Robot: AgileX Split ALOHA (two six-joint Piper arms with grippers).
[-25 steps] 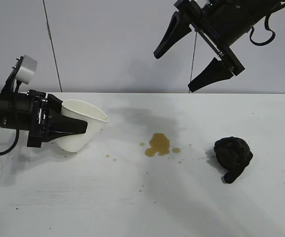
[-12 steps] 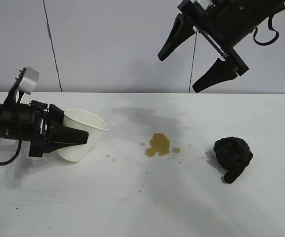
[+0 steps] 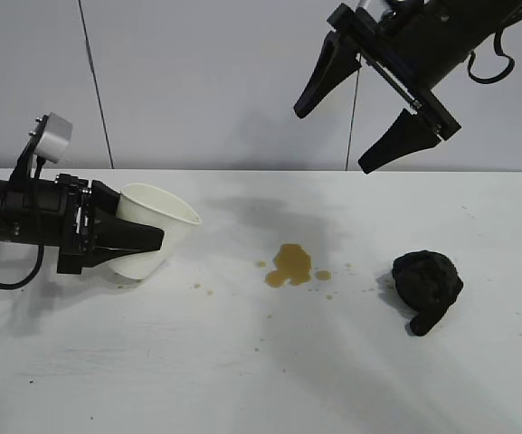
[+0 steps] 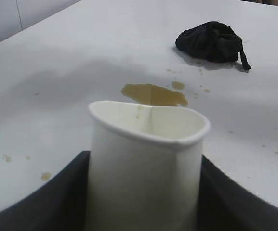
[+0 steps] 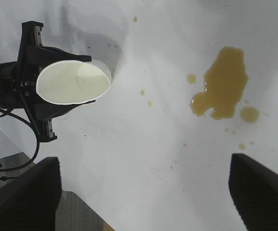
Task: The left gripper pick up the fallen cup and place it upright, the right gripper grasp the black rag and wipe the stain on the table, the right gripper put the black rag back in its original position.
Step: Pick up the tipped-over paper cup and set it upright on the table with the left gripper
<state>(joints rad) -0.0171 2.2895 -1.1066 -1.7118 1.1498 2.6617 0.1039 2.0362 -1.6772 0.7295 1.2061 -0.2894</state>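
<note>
Here the tilted cup [image 3: 155, 231] shows an empty inside.

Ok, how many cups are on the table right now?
1. The only cup is at the left side of the table, tilted and clamped between the fingers of the left gripper. No other cup shows in any view.

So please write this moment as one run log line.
left gripper: shut on cup, tilted | right gripper: open, raised | rag: untouched | stain: unwiped
</note>
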